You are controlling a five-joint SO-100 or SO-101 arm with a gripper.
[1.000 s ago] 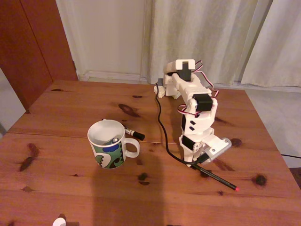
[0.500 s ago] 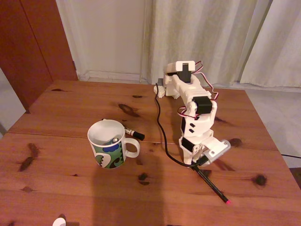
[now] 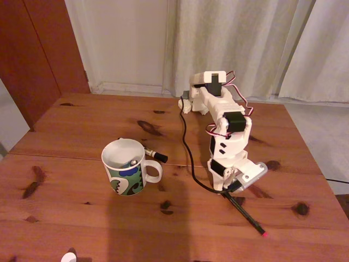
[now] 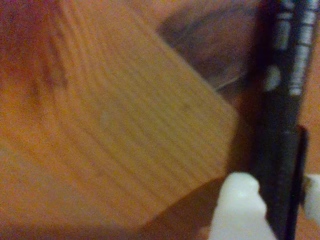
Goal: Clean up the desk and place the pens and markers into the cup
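My gripper is low over the desk, right of centre in the fixed view, shut on the upper end of a long black pen. The pen slants down toward the front right, and its pink tip is at the wood. In the wrist view the black pen runs between my white fingertips, with the gripper closed around it. The patterned white cup stands upright to the left, with the end of a pen showing inside. A black-capped marker lies just behind the cup's handle.
A black cable trails from the arm's base across the desk to the gripper. A small white object sits at the front edge. Dark knots dot the wood. The curtain and wall are behind the arm's base.
Compared with one second ago, the black pen has swung in my grip, its pink tip moving left and toward the front edge. Over the last half second nothing visibly moved.
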